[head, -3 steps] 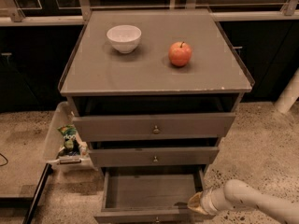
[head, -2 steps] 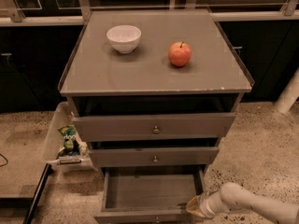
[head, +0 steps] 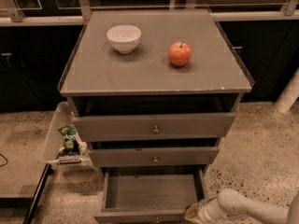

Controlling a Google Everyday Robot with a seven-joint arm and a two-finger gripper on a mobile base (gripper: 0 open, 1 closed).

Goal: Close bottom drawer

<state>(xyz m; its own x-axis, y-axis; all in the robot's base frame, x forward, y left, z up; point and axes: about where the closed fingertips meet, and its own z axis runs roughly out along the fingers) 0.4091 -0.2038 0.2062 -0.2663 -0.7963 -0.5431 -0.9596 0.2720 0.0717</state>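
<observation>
The bottom drawer (head: 149, 190) of the grey three-drawer cabinet stands pulled far out, its inside bare; its front panel (head: 140, 215) runs along the lower edge of the view. My gripper (head: 192, 213) comes in from the lower right on a white arm (head: 243, 208) and sits at the right end of that drawer's front, touching or almost touching it. The two upper drawers (head: 154, 129) are each slightly open.
A white bowl (head: 124, 38) and a red apple (head: 180, 53) sit on the cabinet top (head: 154, 73). A clear bin (head: 63, 141) with a snack bag hangs at the cabinet's left side. A white post (head: 289, 94) stands at the right. Speckled floor surrounds the cabinet.
My gripper and arm have shifted a little left, closer against the right end of the bottom drawer's front. The drawer looks about as far open as before.
</observation>
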